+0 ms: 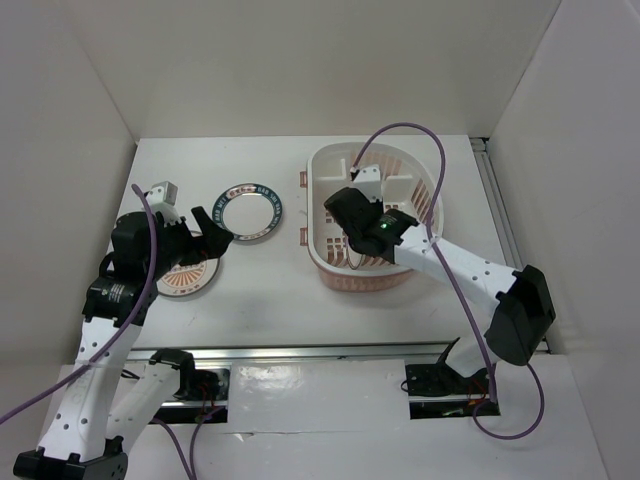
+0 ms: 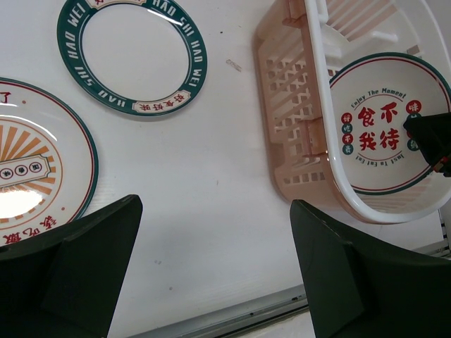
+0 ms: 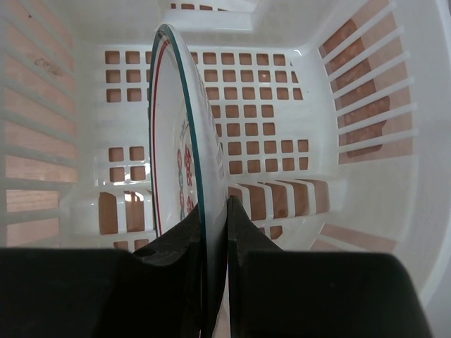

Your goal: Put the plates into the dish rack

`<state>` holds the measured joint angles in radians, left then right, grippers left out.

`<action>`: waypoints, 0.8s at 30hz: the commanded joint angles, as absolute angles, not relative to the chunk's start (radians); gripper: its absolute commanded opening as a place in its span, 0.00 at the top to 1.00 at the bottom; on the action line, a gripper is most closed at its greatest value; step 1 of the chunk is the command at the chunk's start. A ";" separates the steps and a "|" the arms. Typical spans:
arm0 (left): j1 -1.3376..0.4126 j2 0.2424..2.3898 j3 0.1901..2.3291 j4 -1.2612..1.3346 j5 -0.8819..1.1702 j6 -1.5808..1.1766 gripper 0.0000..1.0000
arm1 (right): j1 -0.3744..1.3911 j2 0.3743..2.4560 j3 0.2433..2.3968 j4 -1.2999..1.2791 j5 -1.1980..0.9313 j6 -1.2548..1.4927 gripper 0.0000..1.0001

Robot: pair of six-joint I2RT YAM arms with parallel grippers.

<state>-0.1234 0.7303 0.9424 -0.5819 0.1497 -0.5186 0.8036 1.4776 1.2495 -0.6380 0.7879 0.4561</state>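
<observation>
Matte white tabletop (image 1: 270, 290); right tool (image 3: 215, 211) clamped on round glossy plate (image 3: 173, 141) inside perforated rack (image 3: 254, 91), left tool (image 2: 215, 204) spread

Pink dish rack (image 2: 289, 105), orange-striped plate (image 2: 28, 165), possibly teal-rimmed plate (image 2: 132, 56), red-green-motif plate (image 2: 377, 134)

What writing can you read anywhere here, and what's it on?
"HAO SHI HAO WEI": dark-rimmed plate, rim; its small Chinese characters are too small.
"Enjoy The Moment": white plate in the dish rack.
"食不我待": same plate, centre.
Its lower curved line: "Just", the rest too blurred.
Striped plate: red characters cut off, unreadable.
</observation>
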 commanded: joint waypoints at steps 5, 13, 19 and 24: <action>-0.127 0.716 0.939 -0.543 0.140 -0.491 0.00 | 0.827 1.460 1.241 -0.626 0.813 0.494 0.98; -0.127 0.716 0.930 -0.543 0.140 -0.491 0.00 | 0.845 1.460 1.210 -0.626 0.813 0.534 0.93; -0.127 0.716 0.930 -0.543 0.140 -0.491 0.00 | 0.880 1.479 1.210 -0.655 0.824 0.566 0.82; -0.127 0.707 0.920 -0.543 0.130 -0.491 0.00 | 0.923 1.497 1.238 -0.695 0.868 0.603 0.50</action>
